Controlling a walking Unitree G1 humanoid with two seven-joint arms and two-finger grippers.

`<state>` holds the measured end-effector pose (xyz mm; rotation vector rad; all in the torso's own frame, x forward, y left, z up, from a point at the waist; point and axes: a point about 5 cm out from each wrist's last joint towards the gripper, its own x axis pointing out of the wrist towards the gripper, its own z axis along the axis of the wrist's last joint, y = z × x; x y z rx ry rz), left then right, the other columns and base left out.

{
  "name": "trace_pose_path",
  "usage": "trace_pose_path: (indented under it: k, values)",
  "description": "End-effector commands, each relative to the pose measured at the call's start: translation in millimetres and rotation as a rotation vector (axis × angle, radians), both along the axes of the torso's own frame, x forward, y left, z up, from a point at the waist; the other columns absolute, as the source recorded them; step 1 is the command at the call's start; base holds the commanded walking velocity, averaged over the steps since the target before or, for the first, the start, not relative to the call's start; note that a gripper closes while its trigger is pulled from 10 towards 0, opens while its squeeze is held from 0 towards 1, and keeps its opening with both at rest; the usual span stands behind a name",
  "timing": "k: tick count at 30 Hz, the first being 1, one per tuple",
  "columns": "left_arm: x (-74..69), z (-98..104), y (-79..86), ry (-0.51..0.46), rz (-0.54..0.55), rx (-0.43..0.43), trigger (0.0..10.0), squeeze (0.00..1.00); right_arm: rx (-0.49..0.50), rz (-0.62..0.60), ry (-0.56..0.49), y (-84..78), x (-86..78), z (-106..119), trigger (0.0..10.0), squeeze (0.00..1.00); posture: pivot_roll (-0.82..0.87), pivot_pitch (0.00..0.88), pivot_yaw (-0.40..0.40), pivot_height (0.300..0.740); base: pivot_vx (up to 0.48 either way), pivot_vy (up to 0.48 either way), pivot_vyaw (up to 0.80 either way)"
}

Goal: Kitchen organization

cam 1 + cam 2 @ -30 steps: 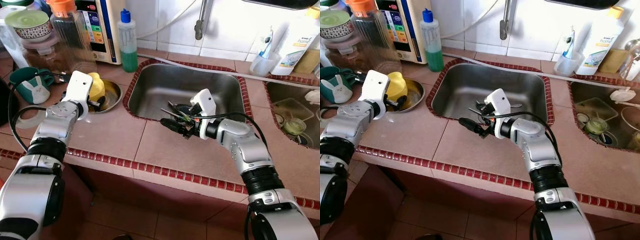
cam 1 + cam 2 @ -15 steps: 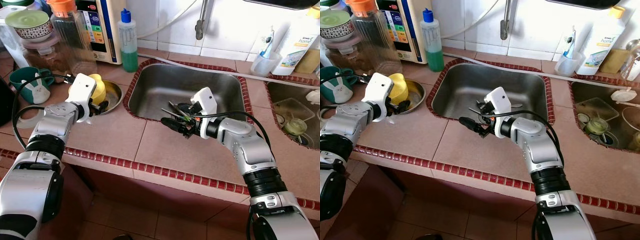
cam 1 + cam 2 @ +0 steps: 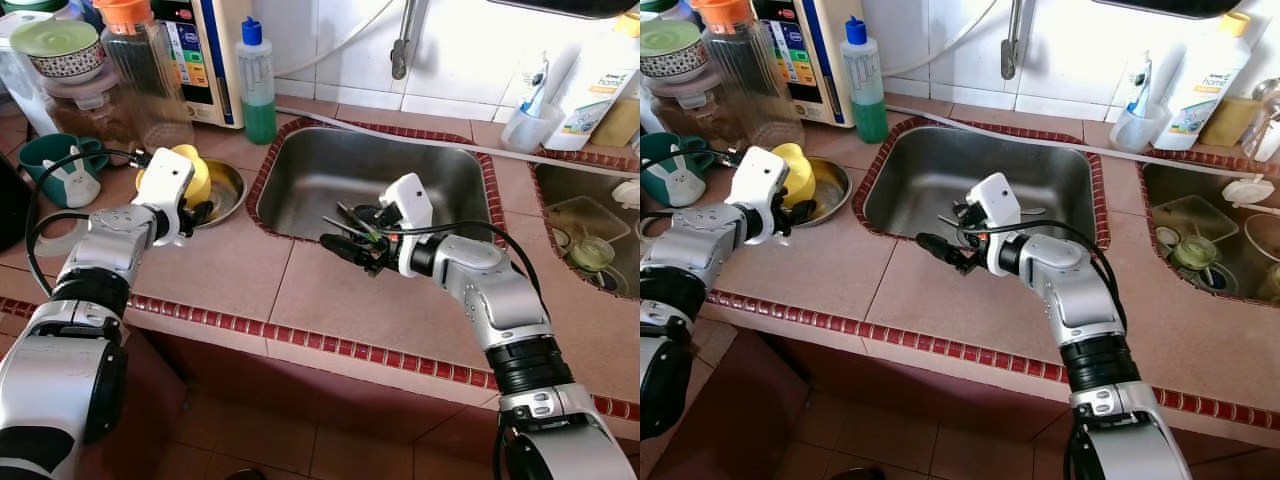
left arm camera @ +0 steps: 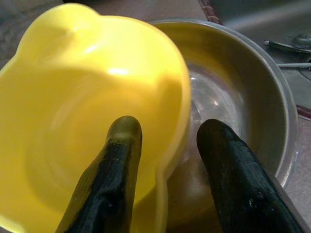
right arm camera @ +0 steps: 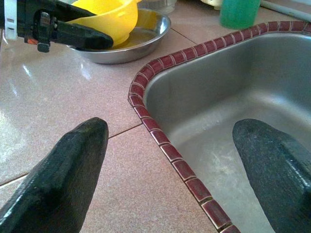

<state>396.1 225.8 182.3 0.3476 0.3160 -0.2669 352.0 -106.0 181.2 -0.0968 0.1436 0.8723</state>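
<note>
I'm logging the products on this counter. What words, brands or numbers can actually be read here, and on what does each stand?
"home": on the label of the white bottle at the back right; the smaller print around it is too blurred to read.
Coloured panel on the white appliance at the back left: print too small to read.
Green bottle with blue cap: no readable label.
Green mug: a white rabbit picture, no words.

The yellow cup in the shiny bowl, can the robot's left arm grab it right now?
Probably yes. The left gripper already has one black finger inside the yellow cup and one outside its wall, over the steel bowl. Nothing blocks it; the fingers just need to close.
</note>
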Motion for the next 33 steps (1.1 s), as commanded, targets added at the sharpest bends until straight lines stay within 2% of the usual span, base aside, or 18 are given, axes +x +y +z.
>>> trace_pose_path:
  k: [1,5,6,7,9,10,11,13,16,18,21,23,25,29,33]
  values:
    - [-0.2,0.6,-3.6,-0.017,-0.022,0.002,0.0,0.00,0.019,-0.001,-0.021,0.2,-1.0,7.3,10.0,0.37,0.05,0.117,0.030,0.740,0.000,0.000,0.00]
    - [0.8,4.9,-8.3,-0.052,-0.048,-0.007,0.0,0.00,0.045,0.012,-0.021,0.8,-2.5,10.5,10.0,0.36,0.05,0.117,0.029,0.740,0.000,0.000,0.00]
    - [1.0,6.7,-11.3,-0.065,-0.065,-0.001,0.0,0.00,0.053,0.030,-0.020,1.5,-4.5,12.0,10.0,0.31,0.05,0.117,0.028,0.740,0.000,0.000,0.00]
    - [1.0,6.7,-11.3,-0.065,-0.065,-0.001,0.0,0.00,0.053,0.030,-0.020,1.5,-4.5,12.0,10.0,0.31,0.05,0.117,0.028,0.740,0.000,0.000,0.00]
    - [0.8,9.1,-20.2,-0.089,-0.102,-0.013,0.0,0.00,0.068,0.070,-0.019,3.8,-9.3,14.1,10.0,0.13,0.04,0.117,0.026,0.740,0.000,0.000,0.00]
    - [0.8,9.1,-20.2,-0.089,-0.102,-0.013,0.0,0.00,0.068,0.070,-0.019,3.8,-9.3,14.1,10.0,0.13,0.04,0.117,0.026,0.740,0.000,0.000,0.00]
    - [0.4,9.9,-24.4,-0.099,-0.117,-0.011,0.0,0.00,0.067,0.080,-0.022,4.3,-10.5,14.3,10.0,0.04,0.04,0.117,0.026,0.740,0.000,0.000,0.00]
    - [0.0,10.6,-27.6,-0.110,-0.128,-0.011,0.0,0.00,0.067,0.082,-0.023,4.3,-10.9,14.5,10.0,0.00,0.04,0.117,0.026,0.740,0.000,0.000,0.00]
    - [-1.8,12.5,-35.3,-0.146,-0.147,-0.007,0.0,0.00,0.068,0.078,-0.021,3.8,-11.1,14.6,10.0,0.00,0.04,0.116,0.026,0.740,0.000,0.000,0.00]
    - [-4.9,15.4,-43.5,-0.212,-0.167,0.023,0.0,0.00,0.067,0.073,-0.019,3.1,-11.0,14.8,10.0,0.00,0.04,0.117,0.026,0.740,0.000,0.000,0.00]
    - [-9.6,15.5,-50.0,-0.272,-0.162,0.015,0.0,0.00,0.067,0.072,-0.019,2.5,-11.1,15.4,10.0,0.00,0.04,0.114,0.026,0.740,0.000,0.000,0.00]
    - [-11.0,15.5,-50.7,-0.290,-0.151,0.014,0.0,0.00,0.068,0.070,-0.021,2.3,-10.8,15.6,10.0,0.00,0.04,0.113,0.026,0.740,0.000,0.000,0.00]
    - [-14.0,15.6,-49.9,-0.350,-0.121,0.058,0.0,0.00,0.074,0.065,-0.023,2.2,-10.1,16.0,10.0,0.00,0.04,0.110,0.025,0.740,0.000,0.000,0.00]
    - [-18.0,15.6,-49.1,-0.393,-0.084,0.062,0.0,0.00,0.075,0.058,-0.022,1.9,-9.2,15.8,10.0,0.00,0.04,0.105,0.023,0.740,0.000,0.000,0.00]
    - [-22.2,11.3,-48.5,-0.380,-0.087,0.072,0.0,0.00,0.074,0.055,-0.021,1.0,-8.7,15.6,10.0,0.00,0.05,0.103,0.022,0.740,0.000,0.000,0.00]
